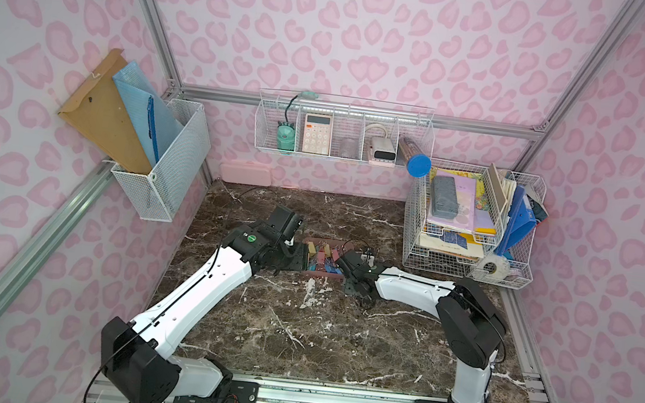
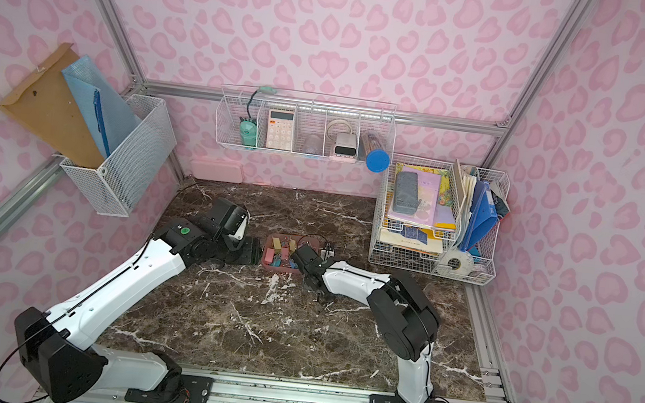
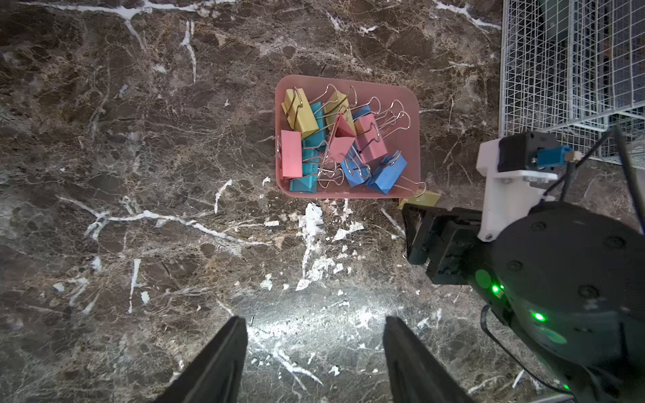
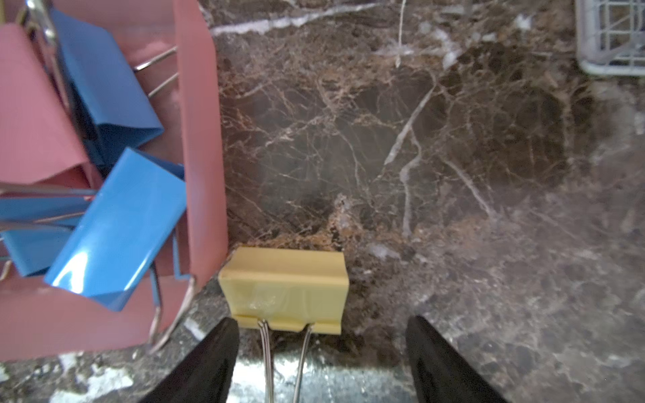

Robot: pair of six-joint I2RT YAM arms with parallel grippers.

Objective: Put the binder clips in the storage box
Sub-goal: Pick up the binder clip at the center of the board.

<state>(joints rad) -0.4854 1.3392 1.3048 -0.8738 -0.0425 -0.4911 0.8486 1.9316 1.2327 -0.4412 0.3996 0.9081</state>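
Note:
The storage box is a shallow dusty-pink tray in the middle of the marble table, seen in both top views. Several binder clips in yellow, teal, pink and blue lie piled inside it. One yellow binder clip lies on the table outside the box, touching its corner. My right gripper is open, and the clip's wire handles run between its fingers without touching them. My left gripper is open above bare marble on the box's other side, with nothing between its fingers.
A white wire basket rack with papers, folders and tape stands at the back right. A pale pink closed case lies against the back wall. Wire baskets hang on the back wall and the left wall.

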